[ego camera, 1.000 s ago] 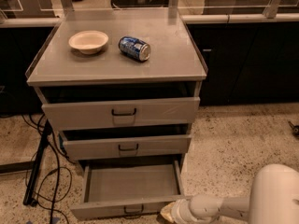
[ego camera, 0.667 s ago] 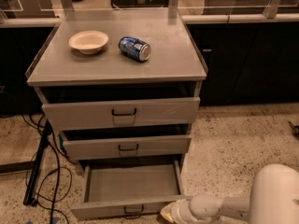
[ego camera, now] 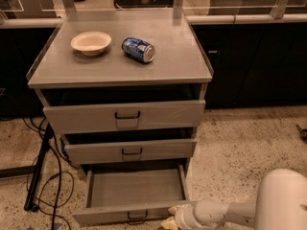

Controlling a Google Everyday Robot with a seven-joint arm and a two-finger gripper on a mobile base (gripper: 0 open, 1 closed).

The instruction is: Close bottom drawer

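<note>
The bottom drawer (ego camera: 134, 188) is the lowest of three grey-beige cabinet drawers. It is pulled far out, its shallow tray looks empty, and its low front panel carries a small dark handle (ego camera: 137, 215). My gripper (ego camera: 169, 216) sits at the bottom of the camera view, against the right end of that front panel, on a white arm that comes in from the lower right.
The middle drawer (ego camera: 130, 151) and top drawer (ego camera: 125, 115) stand slightly out. A beige bowl (ego camera: 91, 42) and a blue can (ego camera: 138, 50) on its side lie on the cabinet top. Black cables and a stand (ego camera: 38, 176) are on the floor at the left.
</note>
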